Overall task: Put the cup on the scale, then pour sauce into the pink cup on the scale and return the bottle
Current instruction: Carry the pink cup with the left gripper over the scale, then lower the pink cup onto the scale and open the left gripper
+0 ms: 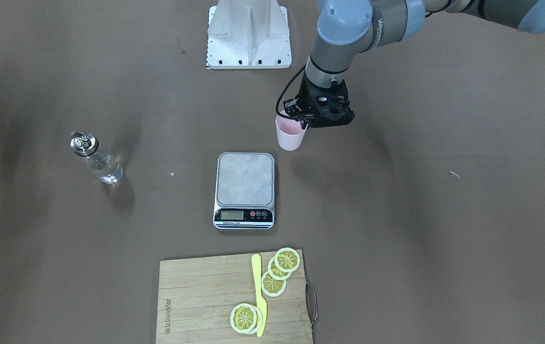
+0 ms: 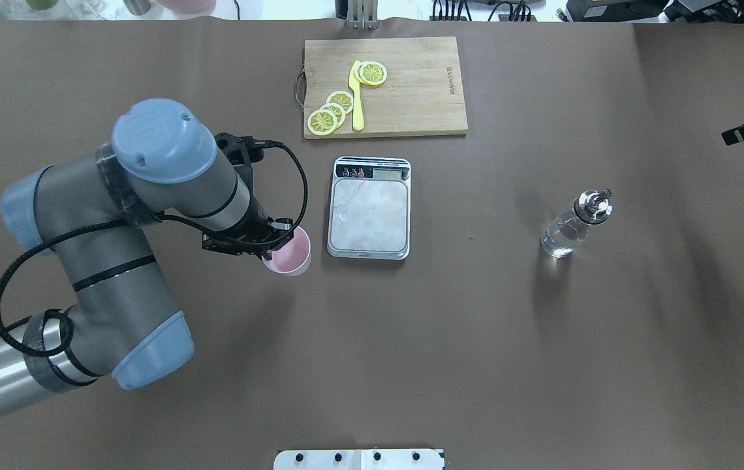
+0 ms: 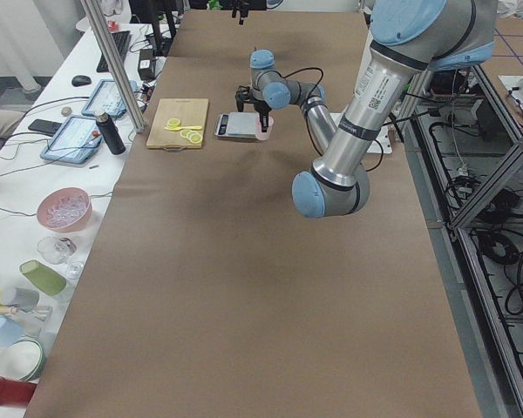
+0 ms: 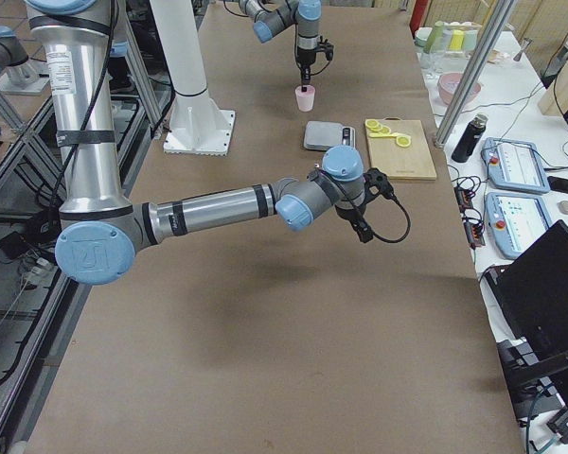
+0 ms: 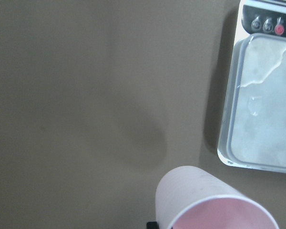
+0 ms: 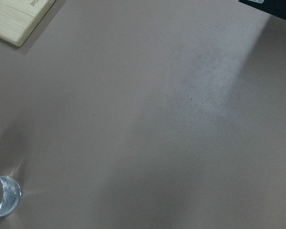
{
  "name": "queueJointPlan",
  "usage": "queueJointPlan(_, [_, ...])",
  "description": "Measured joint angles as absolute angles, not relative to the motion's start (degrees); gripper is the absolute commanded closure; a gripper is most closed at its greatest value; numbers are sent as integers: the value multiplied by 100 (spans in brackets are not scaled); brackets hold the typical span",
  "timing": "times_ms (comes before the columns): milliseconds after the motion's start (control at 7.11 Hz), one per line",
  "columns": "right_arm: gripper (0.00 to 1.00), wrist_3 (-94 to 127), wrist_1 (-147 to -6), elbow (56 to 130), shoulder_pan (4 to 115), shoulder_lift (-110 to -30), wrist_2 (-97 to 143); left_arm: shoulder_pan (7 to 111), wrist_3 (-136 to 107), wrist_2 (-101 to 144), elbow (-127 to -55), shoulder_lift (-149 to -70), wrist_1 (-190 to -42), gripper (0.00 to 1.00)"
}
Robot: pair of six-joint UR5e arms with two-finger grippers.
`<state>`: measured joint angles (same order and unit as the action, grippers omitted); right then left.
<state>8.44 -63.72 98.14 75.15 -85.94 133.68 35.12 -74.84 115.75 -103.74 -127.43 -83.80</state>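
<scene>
Brown counter (image 1: 397, 215) carries a bare silver-grey rectangular scale (image 1: 245, 177) mid-frame, left end effector (image 1: 302, 123) pinching the pale pink plastic cup (image 1: 290, 138) just beside it; placing, pouring undone

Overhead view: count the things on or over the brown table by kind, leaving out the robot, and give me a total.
Pink cup: 1
Scale: 1
Glass bottle: 1
Cutting board: 1
Yellow knife: 1
Lemon slices: 5
Total: 10
</scene>
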Motion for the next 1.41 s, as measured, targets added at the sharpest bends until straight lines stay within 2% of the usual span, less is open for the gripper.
queueJointPlan(844, [1, 844, -6372, 9809, 7515, -8596, 13368, 3635, -8626, 11608, -8908, -14140, -8418, 100])
queueJointPlan(1407, [1, 844, -6372, 9809, 7518, -8596, 13368, 3627, -8681, 11669, -8088, -14416, -9244, 100])
